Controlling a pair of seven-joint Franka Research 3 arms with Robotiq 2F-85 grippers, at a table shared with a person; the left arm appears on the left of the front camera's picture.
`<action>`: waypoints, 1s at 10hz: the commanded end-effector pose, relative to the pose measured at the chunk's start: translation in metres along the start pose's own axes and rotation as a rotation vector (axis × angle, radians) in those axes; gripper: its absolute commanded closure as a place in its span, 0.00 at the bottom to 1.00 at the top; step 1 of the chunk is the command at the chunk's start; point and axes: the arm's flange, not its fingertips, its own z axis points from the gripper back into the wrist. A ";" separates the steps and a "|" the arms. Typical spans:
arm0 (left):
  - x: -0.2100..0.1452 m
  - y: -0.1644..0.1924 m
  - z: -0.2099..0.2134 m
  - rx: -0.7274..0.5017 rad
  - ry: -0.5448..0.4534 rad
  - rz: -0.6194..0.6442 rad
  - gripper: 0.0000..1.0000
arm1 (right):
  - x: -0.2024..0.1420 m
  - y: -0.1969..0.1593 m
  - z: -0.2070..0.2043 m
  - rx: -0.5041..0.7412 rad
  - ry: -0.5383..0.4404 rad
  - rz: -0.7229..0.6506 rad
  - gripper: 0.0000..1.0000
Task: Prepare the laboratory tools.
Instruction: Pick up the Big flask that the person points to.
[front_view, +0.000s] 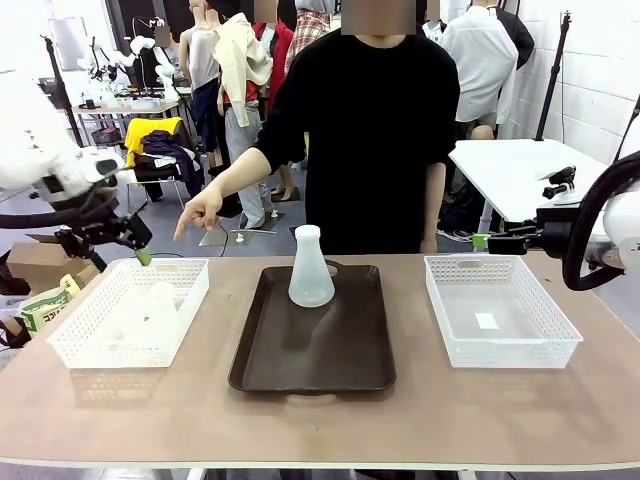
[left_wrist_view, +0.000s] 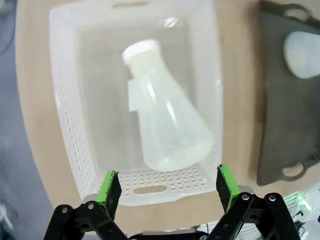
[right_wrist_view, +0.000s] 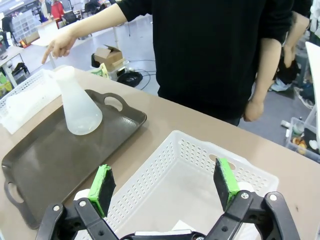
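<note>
Flasks: you have two, both frosted white and conical.
Upright flask (front_view: 311, 268): it stands on its wide base on the far half of the tray, neck up.
Lying flask (left_wrist_view: 167, 130): it rests on its side inside the left basket, base towards your left end effector's camera, neck pointing away.
Baskets: two, both white mesh, one at each end of the table (front_view: 320, 420).
Left basket (left_wrist_view: 60, 100): it holds the lying flask.
Right basket (front_view: 560, 335): it holds one small white slip (front_view: 487, 321).
Tray (front_view: 320, 350): one, dark brown with handles, between the two baskets.
Left end effector (left_wrist_view: 169, 186): your fingers stand wide apart, holding nothing, above the left basket with the lying flask below the gap.
Right end effector (right_wrist_view: 164, 186): your fingers stand wide apart, holding nothing, above the right basket.
Person's hand (front_view: 200, 212): one arm is stretched out, index finger pointing down near the far side of the left basket.
Writing: the right basket's slip is too small for you to read; the lying flask carries a pale rectangular patch, too blurred to read.
</note>
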 end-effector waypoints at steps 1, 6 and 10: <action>0.030 -0.012 -0.002 -0.011 0.128 0.063 0.00 | -0.001 0.001 0.000 -0.001 0.003 -0.009 0.00; 0.062 -0.016 -0.057 0.042 0.041 0.265 0.00 | -0.001 0.001 0.000 -0.001 0.003 -0.009 0.00; 0.082 -0.018 -0.091 0.125 -0.032 0.323 0.00 | -0.001 0.001 0.000 -0.001 0.003 -0.009 0.00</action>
